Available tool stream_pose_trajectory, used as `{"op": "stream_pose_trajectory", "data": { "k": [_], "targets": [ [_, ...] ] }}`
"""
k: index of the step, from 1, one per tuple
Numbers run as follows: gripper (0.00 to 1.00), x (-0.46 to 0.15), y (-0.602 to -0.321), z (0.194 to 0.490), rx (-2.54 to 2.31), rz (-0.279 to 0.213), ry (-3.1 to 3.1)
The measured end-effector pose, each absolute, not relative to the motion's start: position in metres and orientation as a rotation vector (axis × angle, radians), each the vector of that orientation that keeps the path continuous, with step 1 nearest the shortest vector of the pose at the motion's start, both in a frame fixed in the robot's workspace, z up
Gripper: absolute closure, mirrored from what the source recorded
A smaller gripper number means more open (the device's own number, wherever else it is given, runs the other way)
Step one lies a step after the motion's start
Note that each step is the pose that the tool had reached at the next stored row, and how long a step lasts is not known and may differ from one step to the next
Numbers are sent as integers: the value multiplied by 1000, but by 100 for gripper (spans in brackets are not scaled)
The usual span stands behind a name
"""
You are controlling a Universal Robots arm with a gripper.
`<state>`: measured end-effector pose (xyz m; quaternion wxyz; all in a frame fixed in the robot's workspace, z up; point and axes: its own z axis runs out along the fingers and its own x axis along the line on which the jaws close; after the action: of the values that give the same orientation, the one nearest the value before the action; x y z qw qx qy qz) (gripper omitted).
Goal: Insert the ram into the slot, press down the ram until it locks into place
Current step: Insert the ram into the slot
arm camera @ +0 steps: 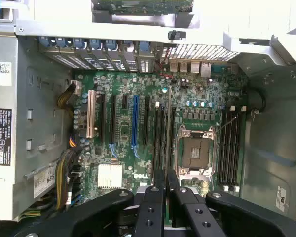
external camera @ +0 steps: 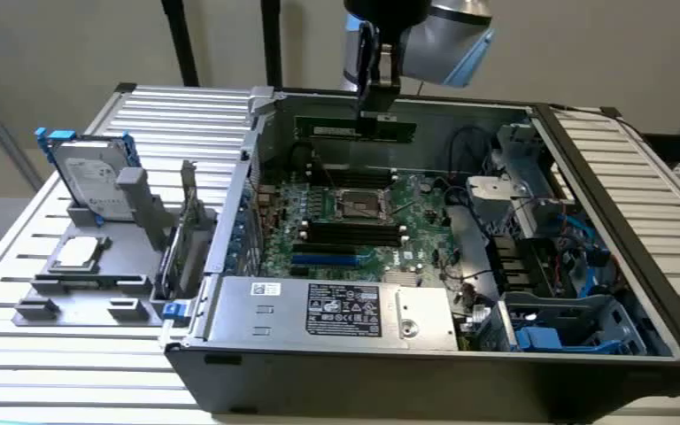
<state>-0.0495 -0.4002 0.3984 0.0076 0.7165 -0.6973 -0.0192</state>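
The ram (external camera: 356, 129) is a thin green stick hanging level above the back of the open computer case, with my gripper (external camera: 378, 108) shut on its upper edge. In the wrist view the gripper (arm camera: 165, 178) pinches the ram (arm camera: 168, 131), seen edge-on as a thin line. Below it lie the black memory slots (arm camera: 160, 136) beside the CPU socket (arm camera: 193, 153), and another group of slots (arm camera: 229, 148) on the socket's other side. In the exterior view the slots (external camera: 346, 232) lie in parallel rows on the motherboard, well below the stick.
The grey power supply (external camera: 328, 310) fills the near part of the case. A blue socket (external camera: 322, 261) sits in front of the black ones. Cables and drive bays (external camera: 541, 257) crowd the exterior view's right. A hard drive (external camera: 89, 177) stands on a fixture outside the case.
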Motion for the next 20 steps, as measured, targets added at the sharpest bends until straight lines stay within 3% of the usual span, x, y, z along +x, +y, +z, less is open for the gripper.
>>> {"op": "stream_pose_trajectory", "data": {
  "k": [20],
  "targets": [
    [87, -49, -400, 390, 2239, -56, -2179]
  ]
}}
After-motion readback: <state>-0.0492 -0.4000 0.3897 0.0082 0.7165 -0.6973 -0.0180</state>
